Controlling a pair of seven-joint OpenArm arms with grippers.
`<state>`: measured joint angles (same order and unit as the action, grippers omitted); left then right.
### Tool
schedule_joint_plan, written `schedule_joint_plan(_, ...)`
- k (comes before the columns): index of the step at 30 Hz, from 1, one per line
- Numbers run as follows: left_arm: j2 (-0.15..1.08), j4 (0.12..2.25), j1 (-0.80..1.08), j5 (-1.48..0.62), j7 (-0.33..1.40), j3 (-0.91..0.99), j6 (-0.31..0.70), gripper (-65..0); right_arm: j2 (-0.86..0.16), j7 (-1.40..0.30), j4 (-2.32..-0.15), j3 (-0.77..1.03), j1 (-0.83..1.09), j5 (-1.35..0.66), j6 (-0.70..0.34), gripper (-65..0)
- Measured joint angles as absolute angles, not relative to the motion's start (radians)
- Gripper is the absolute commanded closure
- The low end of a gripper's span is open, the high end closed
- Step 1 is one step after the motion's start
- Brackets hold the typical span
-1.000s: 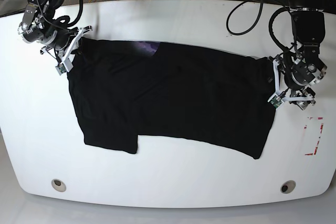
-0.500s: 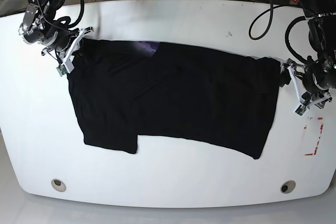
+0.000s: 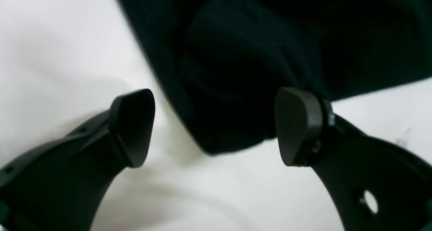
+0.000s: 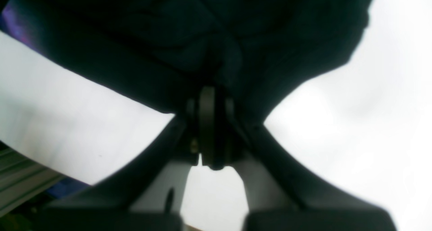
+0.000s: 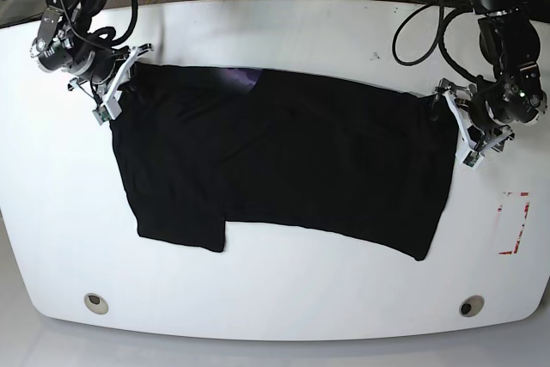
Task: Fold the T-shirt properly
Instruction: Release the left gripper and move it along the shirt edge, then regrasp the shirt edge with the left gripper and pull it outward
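So we've got the T-shirt [image 5: 284, 161] lying spread out and partly folded across the middle of the white worktop [image 5: 284, 290]. The right gripper [image 4: 212, 123] is clamped tight on a bunched bit of the shirt's cloth at its far corner. The left gripper [image 3: 214, 126] is spread wide at the opposite end, with a corner of the shirt sitting between its pads [image 3: 297, 123], and we see nothing pinched there.

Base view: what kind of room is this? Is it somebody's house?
Probably a robot lab, not a house. Two black robot arms stand at a bare white table, loose cables trail behind it, and a black T-shirt lies spread out.
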<state>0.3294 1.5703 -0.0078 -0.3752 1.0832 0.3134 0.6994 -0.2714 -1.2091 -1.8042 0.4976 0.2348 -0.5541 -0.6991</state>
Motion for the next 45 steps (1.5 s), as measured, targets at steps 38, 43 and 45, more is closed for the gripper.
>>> schedule_joint_plan(38,0.413,1.586,-0.112,-0.318,1.208,0.323,0.699,-52.1,-0.238,-1.209,-1.804,0.496,0.234,-0.55,-0.699,0.0)
schedule_joint_plan(43,0.323,1.585,-0.097,-0.375,1.198,0.44,0.699,-51.8,-0.238,-1.209,-1.804,0.496,0.234,-0.551,-0.699,0.0)
schedule_joint_plan(45,0.303,1.581,-0.091,-0.364,1.213,0.454,0.699,-51.8,-0.238,-1.209,-1.804,0.496,0.234,-0.55,-0.699,0.0)
